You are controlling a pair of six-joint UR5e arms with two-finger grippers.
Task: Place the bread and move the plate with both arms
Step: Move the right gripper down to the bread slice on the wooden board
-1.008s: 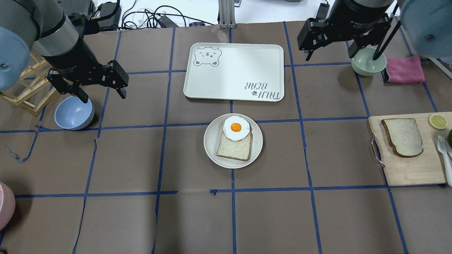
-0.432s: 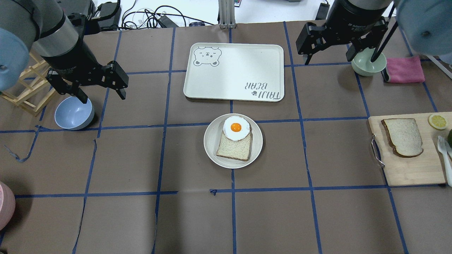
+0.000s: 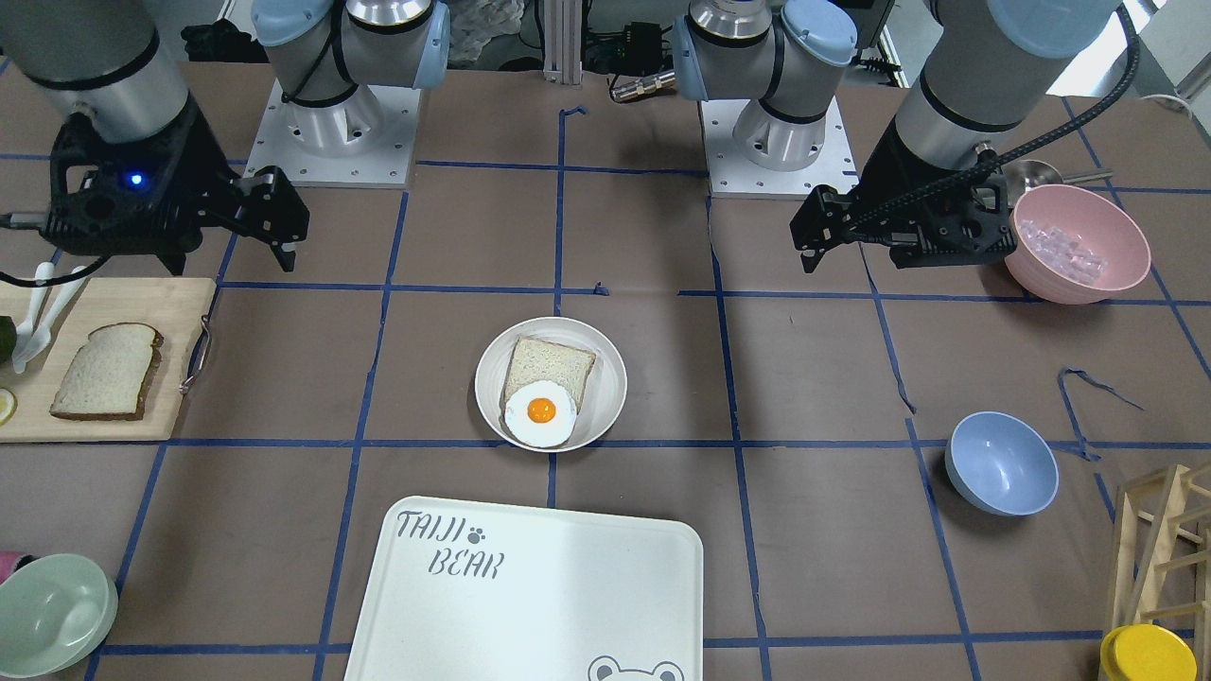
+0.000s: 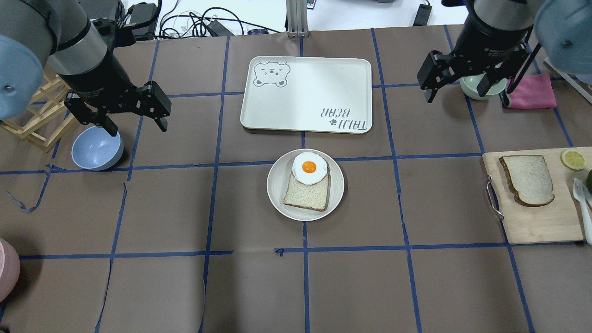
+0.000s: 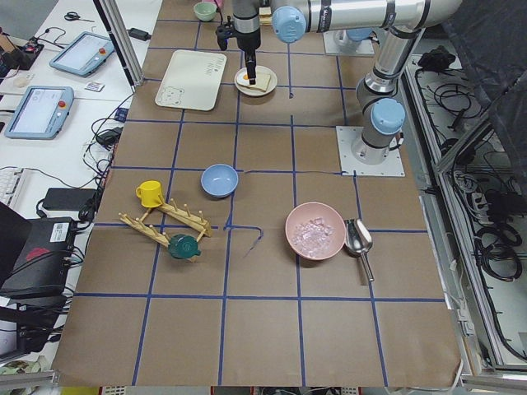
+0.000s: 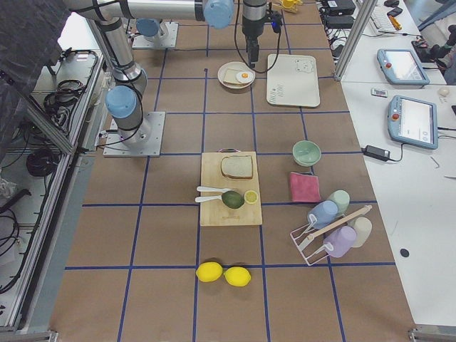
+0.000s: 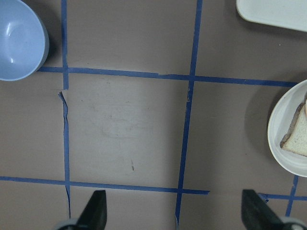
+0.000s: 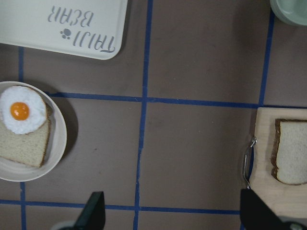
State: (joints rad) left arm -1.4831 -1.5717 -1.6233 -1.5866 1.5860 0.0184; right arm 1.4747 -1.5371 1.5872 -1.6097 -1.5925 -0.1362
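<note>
The bread (image 4: 527, 179) lies flat on a wooden cutting board (image 4: 539, 222) at the table's right edge; it also shows in the right wrist view (image 8: 291, 152). The plate (image 4: 277, 194) sits at the table's centre and holds a lighter slice topped with a fried egg (image 4: 309, 167). My right gripper (image 4: 455, 92) is open and empty, hovering above the table beyond the board, beside a green bowl. My left gripper (image 4: 137, 126) is open and empty, hovering at the far left near a blue bowl. The plate's rim shows at the right edge of the left wrist view (image 7: 283, 139).
The white TAIJI BEAR tray (image 4: 314, 83) lies just beyond the plate. A blue bowl (image 4: 95, 150) and a wooden rack (image 4: 37, 120) stand at the left. A green bowl (image 3: 52, 615), a pink cloth (image 4: 532, 90) and a pink bowl of ice (image 3: 1079, 241) are around the edges.
My right gripper has moved to the right and a little nearer, towards the cutting board side. My left gripper has barely shifted. Both stay open.
</note>
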